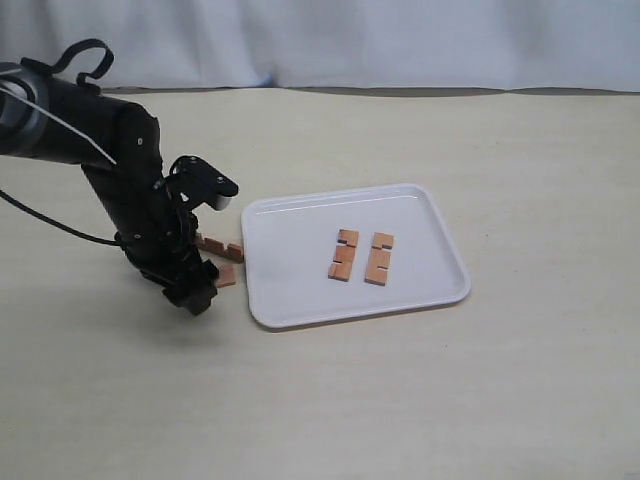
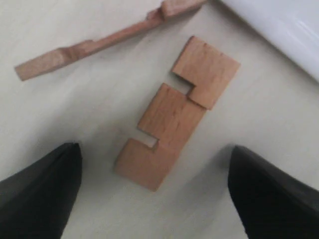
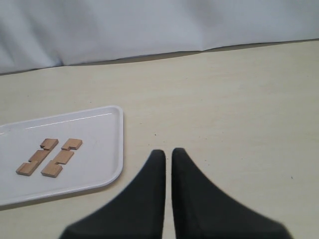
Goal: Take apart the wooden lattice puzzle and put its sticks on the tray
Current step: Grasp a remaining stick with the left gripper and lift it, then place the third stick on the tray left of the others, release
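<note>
Two notched sticks (image 1: 361, 256) lie side by side on the white tray (image 1: 290, 300); the right wrist view shows both sticks (image 3: 49, 157) on the tray (image 3: 99, 169). Off the tray's left edge, one stick (image 2: 174, 112) lies flat on the table and another stick (image 2: 99, 42) stands on its edge beyond it. My left gripper (image 2: 154, 184) hangs open just above the flat stick, one finger on each side, holding nothing. In the exterior view my left gripper (image 1: 198, 290) half hides these sticks (image 1: 222, 246). My right gripper (image 3: 168, 153) is shut and empty, off to the tray's right.
A beige table (image 1: 450, 400) carries everything, with a white cloth backdrop (image 1: 400, 40) along its far edge. The left arm's black body (image 1: 110, 160) and cable lean in from the left. The tray's rim (image 2: 279, 30) lies close beside the two loose sticks.
</note>
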`<state>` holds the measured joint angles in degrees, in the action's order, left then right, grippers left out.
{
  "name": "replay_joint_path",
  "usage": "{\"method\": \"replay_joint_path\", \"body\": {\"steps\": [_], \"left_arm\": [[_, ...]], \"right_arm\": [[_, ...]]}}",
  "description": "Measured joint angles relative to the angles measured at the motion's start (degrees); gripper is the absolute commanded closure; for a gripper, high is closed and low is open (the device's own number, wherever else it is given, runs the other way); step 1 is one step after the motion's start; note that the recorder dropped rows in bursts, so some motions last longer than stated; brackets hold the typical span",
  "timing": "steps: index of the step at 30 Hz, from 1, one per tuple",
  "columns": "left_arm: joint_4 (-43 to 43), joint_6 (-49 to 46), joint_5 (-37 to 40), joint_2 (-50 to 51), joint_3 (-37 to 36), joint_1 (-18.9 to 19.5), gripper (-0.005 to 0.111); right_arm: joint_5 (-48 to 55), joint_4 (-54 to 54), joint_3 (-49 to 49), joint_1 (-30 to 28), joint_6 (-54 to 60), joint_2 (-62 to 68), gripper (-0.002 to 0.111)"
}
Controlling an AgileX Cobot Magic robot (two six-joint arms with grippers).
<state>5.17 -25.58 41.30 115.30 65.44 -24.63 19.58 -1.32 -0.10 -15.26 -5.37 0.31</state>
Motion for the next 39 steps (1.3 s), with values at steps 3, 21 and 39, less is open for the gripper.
{"method": "replay_joint_path", "body": {"steps": [3, 21, 39], "left_arm": [[0.8, -0.8, 0.1, 0.0, 0.0, 0.0, 0.038], [1.2, -2.2, 7.6, -5.1, 0.0, 0.0, 0.107], [10.5, 17.5, -4.5, 2.2, 12.1, -11.6, 0.107]], "right_arm": [[0.0, 0.0, 0.0, 0.0, 0.0, 0.0, 0.104], [0.0, 0.0, 0.0, 0.0, 0.0, 0.0, 0.104], [0.0, 0.0, 0.0, 0.0, 0.0, 0.0, 0.104]]}}
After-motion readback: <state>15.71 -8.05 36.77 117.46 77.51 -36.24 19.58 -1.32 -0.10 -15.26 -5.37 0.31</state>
